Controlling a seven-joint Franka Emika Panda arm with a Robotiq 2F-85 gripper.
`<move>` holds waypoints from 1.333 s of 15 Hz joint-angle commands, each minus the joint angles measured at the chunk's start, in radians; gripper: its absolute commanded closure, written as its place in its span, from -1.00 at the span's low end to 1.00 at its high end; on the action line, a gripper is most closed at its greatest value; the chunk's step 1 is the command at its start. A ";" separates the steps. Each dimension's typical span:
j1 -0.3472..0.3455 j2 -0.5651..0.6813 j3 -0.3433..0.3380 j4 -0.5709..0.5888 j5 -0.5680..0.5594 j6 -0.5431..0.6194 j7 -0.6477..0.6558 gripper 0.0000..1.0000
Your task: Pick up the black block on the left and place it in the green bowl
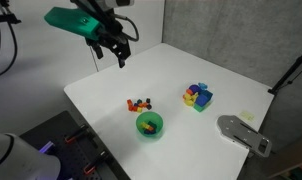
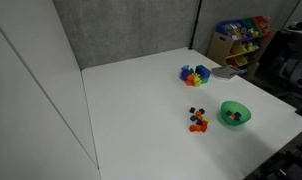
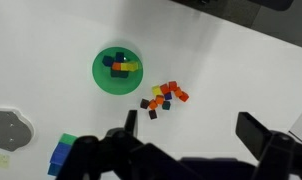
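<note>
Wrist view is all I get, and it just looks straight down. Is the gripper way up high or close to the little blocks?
Observer: Way up. In an exterior view the gripper hangs high above the far side of the table, well clear of the little blocks.
Operator: What's past the table? I mostly see white.
Observer: Beyond one corner stands a shelf of colourful toys.
Operator: Can you see the arm from that side too?
Observer: No. That exterior view shows no arm or gripper, just the table top with the green bowl and the blocks.
</note>
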 commanded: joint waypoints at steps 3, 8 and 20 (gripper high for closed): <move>0.019 0.156 0.064 -0.006 0.040 0.136 0.064 -1.00; 0.025 0.292 0.086 -0.020 0.067 0.276 0.068 -1.00; 0.058 0.625 0.134 0.012 0.188 0.607 -0.105 -1.00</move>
